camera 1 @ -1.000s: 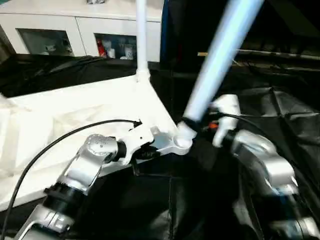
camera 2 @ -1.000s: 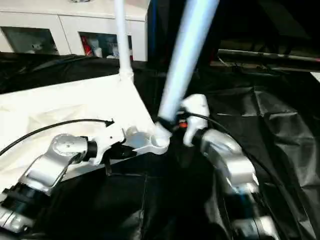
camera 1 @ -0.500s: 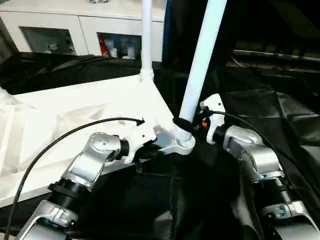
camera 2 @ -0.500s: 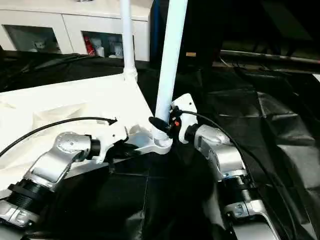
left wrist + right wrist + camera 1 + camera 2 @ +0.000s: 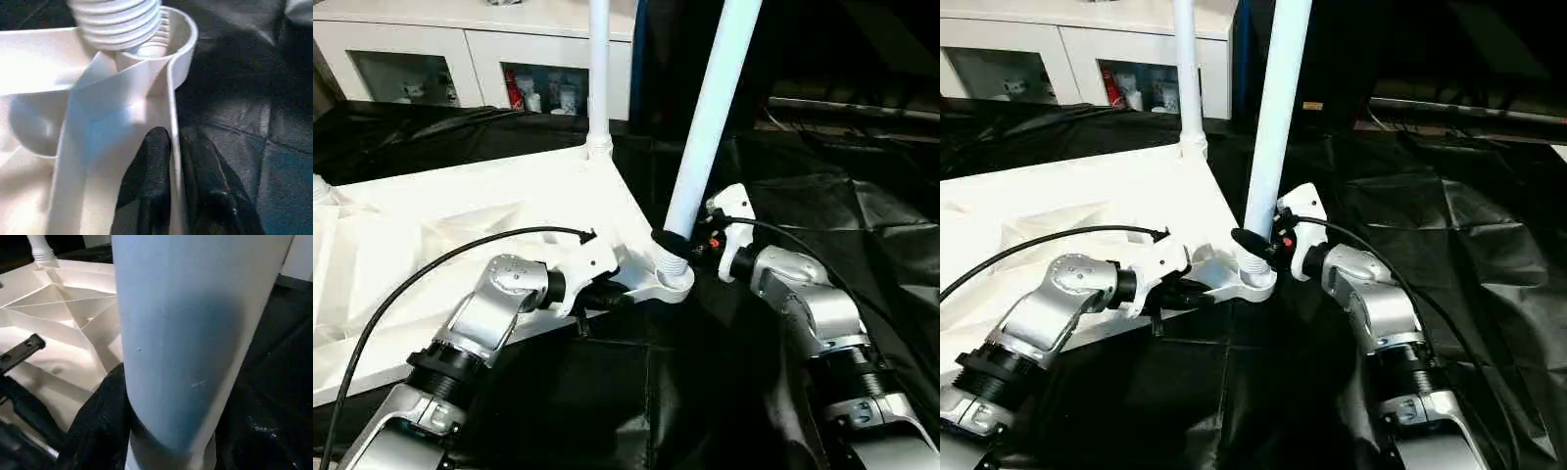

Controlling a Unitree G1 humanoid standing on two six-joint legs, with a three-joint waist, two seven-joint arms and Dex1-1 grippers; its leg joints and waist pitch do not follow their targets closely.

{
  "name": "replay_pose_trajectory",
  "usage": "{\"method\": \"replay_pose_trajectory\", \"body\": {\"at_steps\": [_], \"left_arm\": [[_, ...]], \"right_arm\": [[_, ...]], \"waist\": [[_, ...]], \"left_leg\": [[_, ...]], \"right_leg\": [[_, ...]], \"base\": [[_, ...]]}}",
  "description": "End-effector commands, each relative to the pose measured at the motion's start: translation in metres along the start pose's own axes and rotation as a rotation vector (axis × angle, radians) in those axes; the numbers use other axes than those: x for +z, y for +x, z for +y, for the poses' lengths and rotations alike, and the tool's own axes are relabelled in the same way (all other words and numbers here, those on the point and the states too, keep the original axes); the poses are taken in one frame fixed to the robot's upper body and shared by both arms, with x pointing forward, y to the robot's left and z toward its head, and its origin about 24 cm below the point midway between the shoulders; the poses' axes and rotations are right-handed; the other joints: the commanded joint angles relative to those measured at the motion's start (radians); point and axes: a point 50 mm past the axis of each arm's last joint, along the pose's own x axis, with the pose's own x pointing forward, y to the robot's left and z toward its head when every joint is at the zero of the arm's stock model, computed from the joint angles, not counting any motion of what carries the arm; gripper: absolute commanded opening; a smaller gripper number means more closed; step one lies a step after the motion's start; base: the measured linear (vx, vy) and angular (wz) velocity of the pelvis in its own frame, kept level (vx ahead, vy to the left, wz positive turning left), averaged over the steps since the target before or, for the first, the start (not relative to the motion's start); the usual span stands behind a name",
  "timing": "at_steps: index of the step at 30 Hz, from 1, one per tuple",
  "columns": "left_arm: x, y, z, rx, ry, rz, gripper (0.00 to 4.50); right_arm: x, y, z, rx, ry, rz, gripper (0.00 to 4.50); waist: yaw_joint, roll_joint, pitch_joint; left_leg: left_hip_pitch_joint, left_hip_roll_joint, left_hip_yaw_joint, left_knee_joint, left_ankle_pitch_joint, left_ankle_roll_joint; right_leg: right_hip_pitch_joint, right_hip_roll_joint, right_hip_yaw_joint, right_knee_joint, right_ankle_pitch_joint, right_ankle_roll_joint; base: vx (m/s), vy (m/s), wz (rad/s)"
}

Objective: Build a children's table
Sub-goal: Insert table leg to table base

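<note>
The upturned tabletop [image 5: 460, 225] lies on the black desk [image 5: 862, 196]. The left tool [image 5: 171, 191] pinches its rim, steadying it, while the right tool [image 5: 677, 242] clamps the leg [image 5: 710, 117] (threaded end entering the corner socket [image 5: 671, 279]).

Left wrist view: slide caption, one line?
Left pincer clamps the tabletop rim beside the corner socket as a threaded leg enters.

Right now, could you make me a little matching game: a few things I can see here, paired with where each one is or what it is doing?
Things:
1. left gripper
2. right gripper
3. far leg
4. cabinet

States:
A. upright in a far corner socket
B. behind the black-covered table
C. pinching the tabletop's rim
D. holding the near leg's base

Pairs: 1-C, 2-D, 3-A, 4-B
</note>
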Motion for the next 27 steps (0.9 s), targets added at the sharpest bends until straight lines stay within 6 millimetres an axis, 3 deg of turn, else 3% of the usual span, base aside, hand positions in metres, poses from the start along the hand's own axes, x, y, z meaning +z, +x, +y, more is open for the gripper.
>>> {"method": "replay_pose_trajectory", "body": {"at_steps": [1, 4, 16, 22, 27], "left_arm": [[-0.005, -0.001, 0.002, 0.01, -0.011, 0.044, 0.18], [-0.006, -0.001, 0.003, 0.009, -0.014, 0.049, 0.0], [-0.007, -0.002, 0.001, 0.001, -0.011, 0.048, 0.0], [-0.008, -0.001, 0.002, 0.006, -0.008, 0.048, 0.0], [-0.005, -0.001, 0.002, -0.007, 0.004, 0.043, 0.0]], "right_arm": [[0.01, -0.004, -0.001, 0.019, -0.008, -0.032, 1.88], [0.01, -0.007, 0.0, 0.038, -0.005, -0.023, 1.88], [0.001, -0.014, 0.001, 0.056, -0.002, 0.05, 1.88], [-0.001, -0.013, 0.003, 0.061, 0.006, 0.059, 1.88], [-0.016, -0.007, -0.001, 0.037, 0.093, 0.058, 1.88]], "waist": [[-0.005, -0.004, -0.064], [-0.004, -0.004, -0.062], [-0.001, -0.012, -0.061], [-0.001, -0.009, -0.062], [-0.001, -0.004, -0.061]], "left_leg": [[0.029, 0.07, -0.029, -0.084, -0.104, 0.025], [0.029, 0.071, -0.03, -0.085, -0.118, 0.023], [0.029, 0.071, -0.028, -0.085, -0.114, 0.023], [0.029, 0.071, -0.029, -0.086, -0.111, 0.018], [0.029, 0.071, -0.03, -0.087, -0.129, 0.007]], "right_leg": [[0.033, -0.069, 0.035, -0.071, 0.041, -0.266], [0.032, -0.07, 0.036, -0.074, 0.012, -0.265], [0.03, -0.072, 0.035, -0.077, -0.02, -0.255], [0.029, -0.071, 0.036, -0.076, -0.014, -0.252], [0.028, -0.071, 0.035, -0.077, -0.019, -0.257]], "base": [[0.0, 0.0, 0.0], [0.0, 0.0, 0.0], [0.0, 0.0, 0.0], [0.0, 0.0, 0.0], [0.0, 0.0, 0.0]]}}
